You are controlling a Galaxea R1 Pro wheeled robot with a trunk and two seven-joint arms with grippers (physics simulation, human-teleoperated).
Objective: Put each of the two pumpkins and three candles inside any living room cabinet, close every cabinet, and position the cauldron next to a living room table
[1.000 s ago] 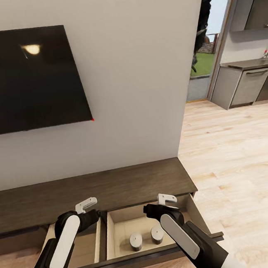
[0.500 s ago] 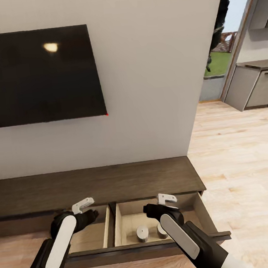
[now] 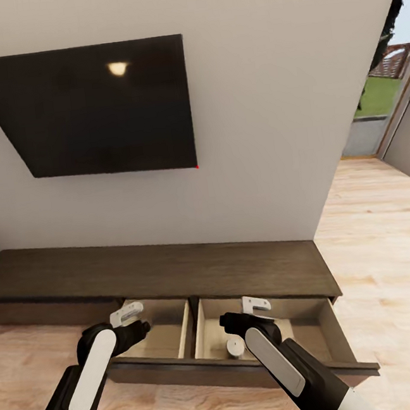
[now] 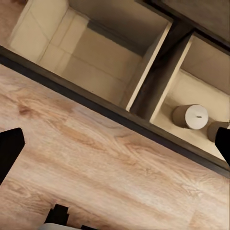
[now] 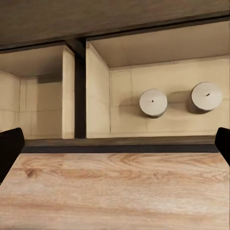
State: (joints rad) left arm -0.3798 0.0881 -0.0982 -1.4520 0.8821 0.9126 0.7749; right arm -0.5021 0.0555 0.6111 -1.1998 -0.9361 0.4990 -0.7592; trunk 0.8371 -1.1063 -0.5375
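Candles sit in the right-hand compartment of the open drawer: two short grey cylinders, each with a dark wick dot, side by side and apart, one (image 5: 153,102) near the divider, the other (image 5: 206,96) further from it. In the head view, the cabinet (image 3: 175,275) spans the lower middle of the frame, a long dark-brown unit, its drawer pulled out and showing pale beige insides; the left compartment looks bare. Both the left gripper (image 3: 129,312) and right gripper (image 3: 255,302) hover over the drawer front with fingers spread, holding nothing. Judging from this, a third candle and the pumpkins remain to fetch, so leaving the drawer open seems wise; any closing push should press squarely on the front rail.
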